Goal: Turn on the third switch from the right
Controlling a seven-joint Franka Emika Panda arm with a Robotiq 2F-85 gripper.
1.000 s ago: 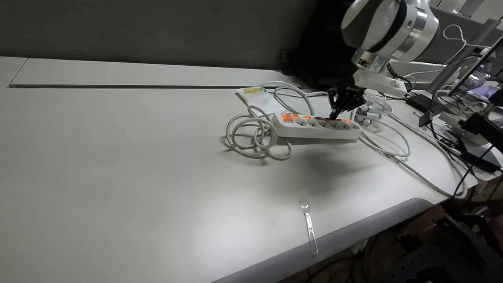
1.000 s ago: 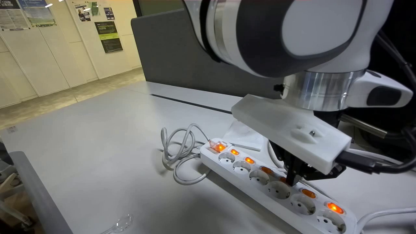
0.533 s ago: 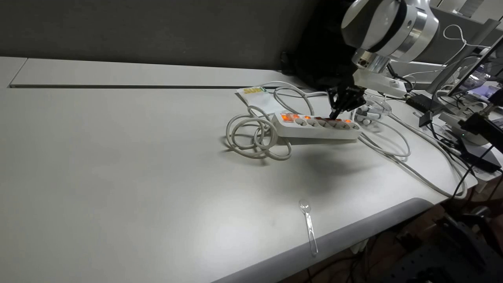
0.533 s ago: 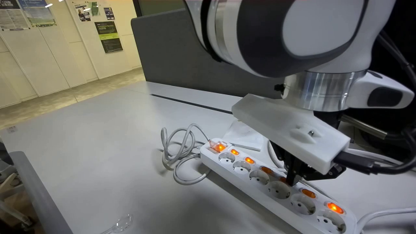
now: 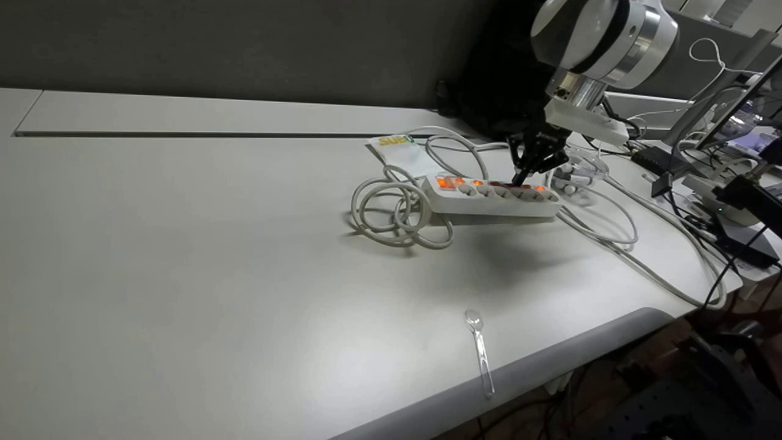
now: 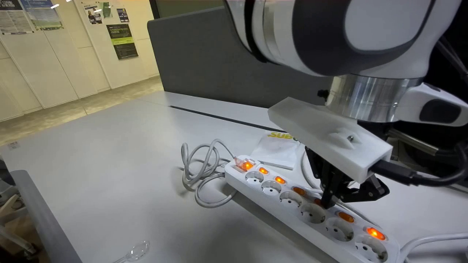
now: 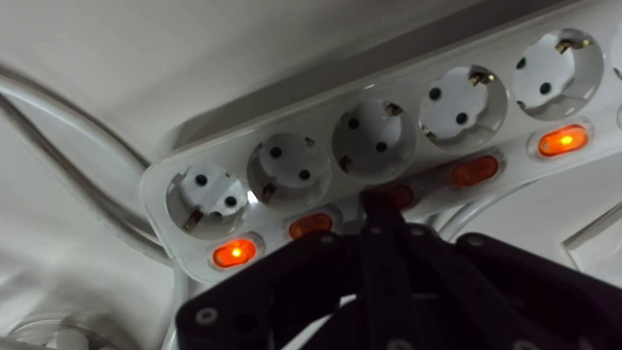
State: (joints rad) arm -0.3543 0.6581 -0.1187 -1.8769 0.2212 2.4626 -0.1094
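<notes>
The long white power strip [image 6: 270, 206] lies on the table; it also shows in an exterior view [image 5: 489, 206] and in the wrist view [image 7: 291, 116]. The third switch from the right [image 6: 317, 201] looks dark red and unlit. In the wrist view it [image 7: 404, 195] is partly hidden behind my fingertips. My gripper [image 6: 328, 204] is shut with nothing between its fingers, pointing down, its tips at this switch and seemingly touching it. It also shows in an exterior view [image 5: 518, 181] and in the wrist view [image 7: 376, 199]. The rightmost switch [image 6: 376, 233] glows; the second [image 6: 346, 217] is unlit.
A grey cable coil [image 5: 356, 214] lies by the strip's left end. A white paper packet [image 5: 408, 156] lies behind it. A clear plastic spoon [image 5: 482, 354] lies near the front edge. Loose cables [image 5: 635, 256] and a clear plastic object [image 5: 583, 165] are on the right.
The arm and wrist have tilted and shifted slightly while the fingertips stay at the same switch. More of the packet's yellow lettering shows. The strip seems shifted very slightly. The switch looks unlit throughout.
</notes>
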